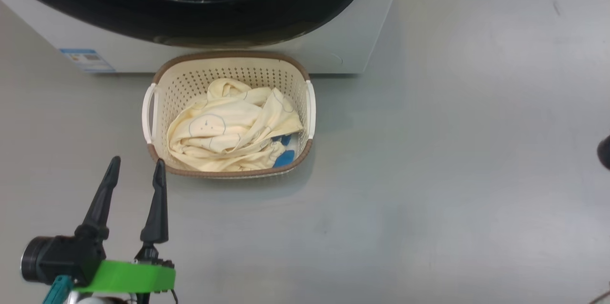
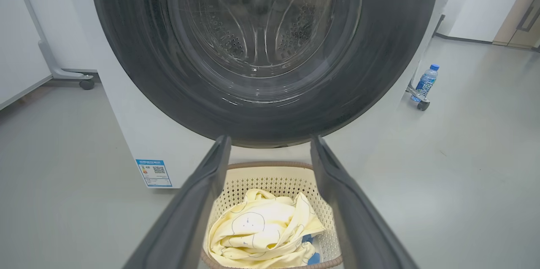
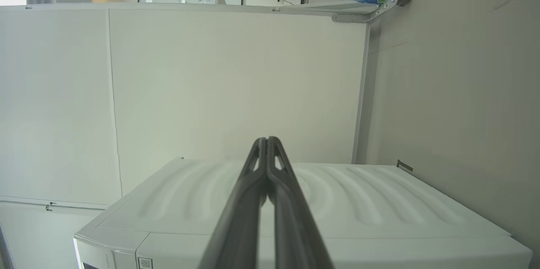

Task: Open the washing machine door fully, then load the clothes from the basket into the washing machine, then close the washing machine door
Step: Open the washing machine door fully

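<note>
The washing machine (image 2: 139, 134) is white, and its door (image 2: 379, 71), black-rimmed with clear glass, lies flat against its front. The steel drum shows through the glass. On the floor just in front stands the cream basket (image 1: 228, 63) holding the pale-yellow clothes (image 1: 228, 127) with blue patches. My left gripper (image 1: 137, 163) is open and empty, hovering near the basket's front left corner. In the left wrist view the left gripper (image 2: 270, 142) frames the basket (image 2: 270, 176) and the clothes (image 2: 261, 231). My right gripper (image 3: 266, 139) is shut on nothing, pointing over a ribbed white panel of the washing machine (image 3: 358, 214).
Grey floor surrounds the basket, with wide room to its right. A water bottle (image 2: 426, 81) stands by a wheeled partition foot to the machine's right. White partition walls (image 3: 232, 83) stand around. A dark shape (image 1: 605, 151) pokes in at the head view's right edge.
</note>
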